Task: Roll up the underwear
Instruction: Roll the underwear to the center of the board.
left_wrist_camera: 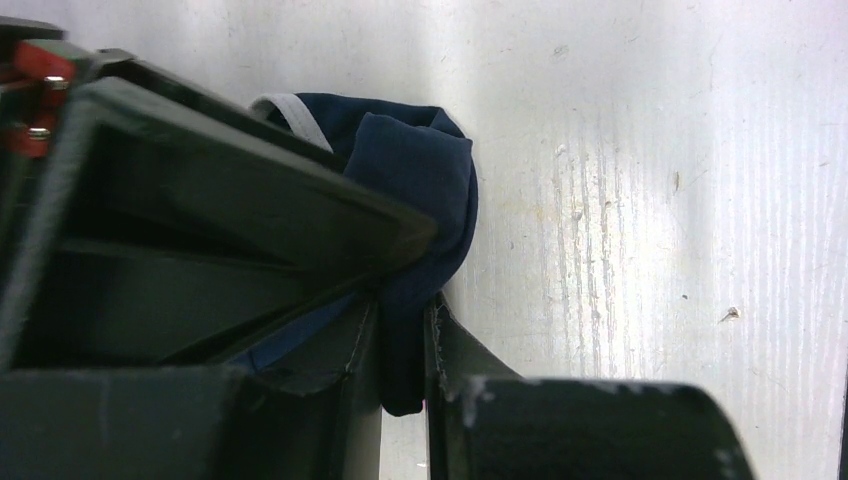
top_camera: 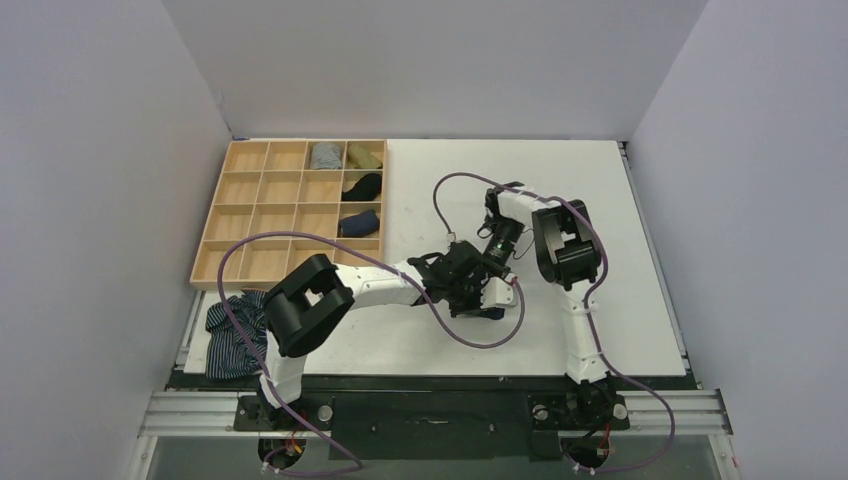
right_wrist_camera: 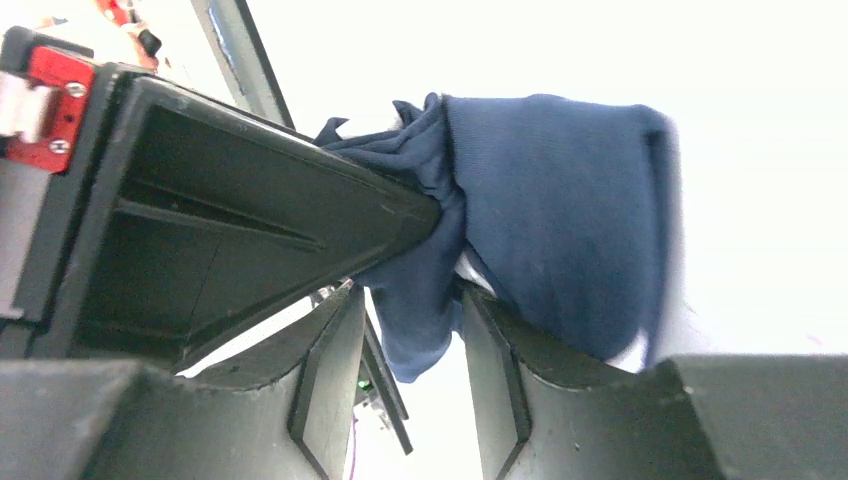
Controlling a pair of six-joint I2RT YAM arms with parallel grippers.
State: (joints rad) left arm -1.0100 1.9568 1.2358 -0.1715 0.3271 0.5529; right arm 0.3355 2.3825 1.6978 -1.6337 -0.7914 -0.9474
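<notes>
Roughly mid table (top_camera: 600,200), a touch toward 6 o'clock, the underwear (top_camera: 490,313) sits bunched under both wrists. Left gripper (left_wrist_camera: 405,310) is narrow, pinching a navy fold; white waistband (left_wrist_camera: 295,112) at 11 o'clock of the bundle. Right gripper (right_wrist_camera: 410,300) is half apart with cloth between the jaws; cannot tell if it grips. Judgement: hold the left pinch firm, tuck the loose edge under, roll tight, no dragging.

**Navy-blue fabric briefs with white waistband (left_wrist_camera: 420,170) (right_wrist_camera: 560,220) (top_camera: 490,314), bunched up**

In the left wrist view they form a crumpled wad at upper centre, with the white band showing at its upper left and one fold trailing down. From above they sit just below mid-frame (only a dark sliver shows).
</notes>
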